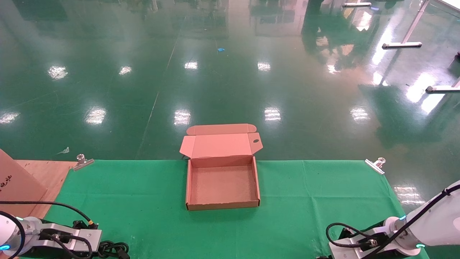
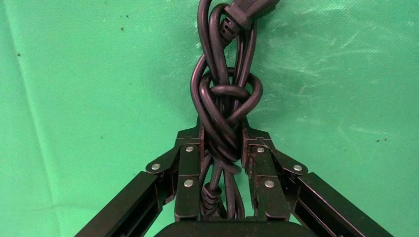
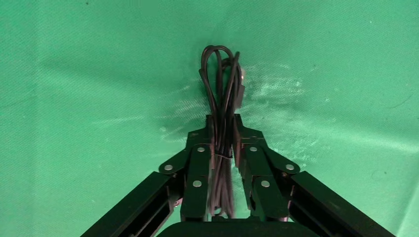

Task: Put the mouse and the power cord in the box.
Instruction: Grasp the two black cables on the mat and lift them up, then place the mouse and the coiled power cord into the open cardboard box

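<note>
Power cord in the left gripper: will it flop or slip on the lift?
The power cord is knotted into a bundle, so it should lift as one. Its plug end may droop. The left gripper pinches several smooth strands; some could slip.

White arm shells with cyan light rings, silver wrist blocks, looping black cables. Left pincer [image 2: 222, 153] and right pincer [image 3: 225, 143]: black linkage bars, silver screws.

A green cloth [image 1: 143, 201] is spread over the work surface and is held at its two far corners by metal clips [image 1: 82, 161], the second clip [image 1: 376, 165] lying at the far right. A strip of bare wooden tabletop [image 1: 43, 172] is seen at the left edge, where a brown cardboard panel [image 1: 14, 185] stands. A glossy green floor [image 1: 230, 72] is seen beyond, with white frame legs [image 1: 402, 44] at the far right.
</note>
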